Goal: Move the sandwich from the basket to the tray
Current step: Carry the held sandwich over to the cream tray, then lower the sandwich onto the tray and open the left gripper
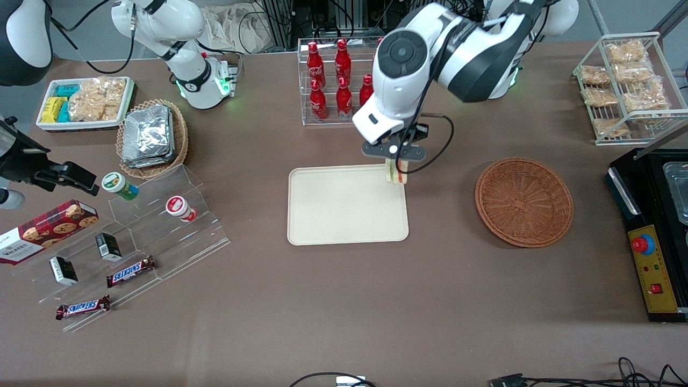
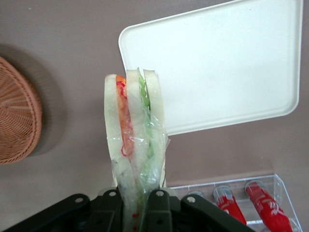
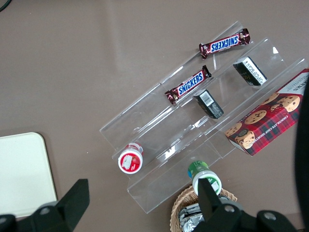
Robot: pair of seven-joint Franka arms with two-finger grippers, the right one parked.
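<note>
Aloft, sandwich [image 1: 398, 173] in pincer [image 1: 398, 161]

gripper [image 1: 396, 163] pointing down, clamped closed

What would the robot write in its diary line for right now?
gripper: shut on sandwich | sandwich: held above tray corner | basket: no sandwich inside | step: not yet set down

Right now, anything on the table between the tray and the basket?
No: the front view shows only bare brown tabletop between the tray and the basket. The gripper, shut on the sandwich, hangs over the tray's corner nearest the bottle rack.
</note>
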